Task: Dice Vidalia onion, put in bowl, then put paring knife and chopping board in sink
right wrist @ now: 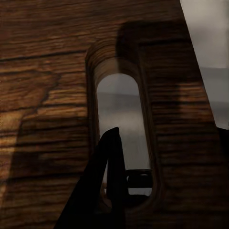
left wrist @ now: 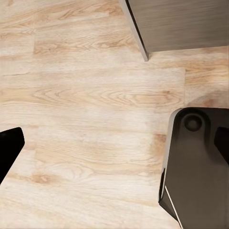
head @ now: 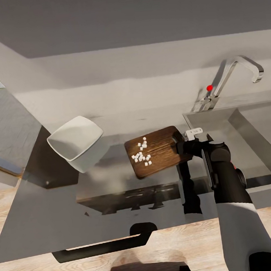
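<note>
The dark brown chopping board (head: 160, 154) lies tilted on the glossy grey countertop (head: 56, 212), just left of the sink (head: 251, 142). Small white diced onion pieces (head: 141, 153) are scattered on its left half. My right gripper (head: 180, 142) is shut on the board's right end. In the right wrist view one dark finger (right wrist: 112, 157) reaches into the board's oval slot (right wrist: 121, 114), and the wood strip beside it sits inside the right gripper (right wrist: 167, 143). The white bowl (head: 76, 141) stands to the board's left. My left gripper (left wrist: 114, 148) hangs open over the wooden floor. The paring knife is out of view.
An angular chrome faucet (head: 229, 76) with a red knob (head: 209, 88) rises behind the sink's steel basin. Dark cabinets reflect in the worktop's front. A tiled wall and a counter corner lie at far left. My own base (left wrist: 200, 162) sits beside the left gripper.
</note>
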`<state>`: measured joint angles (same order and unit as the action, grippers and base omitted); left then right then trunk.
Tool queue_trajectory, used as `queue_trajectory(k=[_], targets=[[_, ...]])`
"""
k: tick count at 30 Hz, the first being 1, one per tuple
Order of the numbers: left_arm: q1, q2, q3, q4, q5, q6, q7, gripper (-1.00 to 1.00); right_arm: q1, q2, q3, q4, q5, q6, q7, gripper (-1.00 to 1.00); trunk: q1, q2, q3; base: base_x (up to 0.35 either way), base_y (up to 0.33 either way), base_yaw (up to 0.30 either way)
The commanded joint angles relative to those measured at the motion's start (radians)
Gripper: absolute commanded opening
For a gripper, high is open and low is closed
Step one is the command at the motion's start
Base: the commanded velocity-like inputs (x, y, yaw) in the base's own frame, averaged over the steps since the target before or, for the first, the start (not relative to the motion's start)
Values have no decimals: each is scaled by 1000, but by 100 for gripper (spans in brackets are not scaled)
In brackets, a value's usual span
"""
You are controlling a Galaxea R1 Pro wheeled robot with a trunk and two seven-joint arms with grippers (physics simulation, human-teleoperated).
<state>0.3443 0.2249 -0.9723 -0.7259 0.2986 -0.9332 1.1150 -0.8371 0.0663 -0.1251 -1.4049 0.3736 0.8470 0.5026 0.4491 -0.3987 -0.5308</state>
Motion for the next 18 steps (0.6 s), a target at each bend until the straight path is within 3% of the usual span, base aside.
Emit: queue_trajectory(k=[1, 18], targets=[[-1, 2, -5, -3, 2, 1, 7, 100, -1, 1, -2, 6, 1, 9, 10, -100, 1, -1, -1, 0, 0, 0], [-1, 2, -5, -3, 2, 1, 7, 100, -1, 1, -2, 6, 2, 9, 10, -100, 1, -1, 7, 0, 0, 0]])
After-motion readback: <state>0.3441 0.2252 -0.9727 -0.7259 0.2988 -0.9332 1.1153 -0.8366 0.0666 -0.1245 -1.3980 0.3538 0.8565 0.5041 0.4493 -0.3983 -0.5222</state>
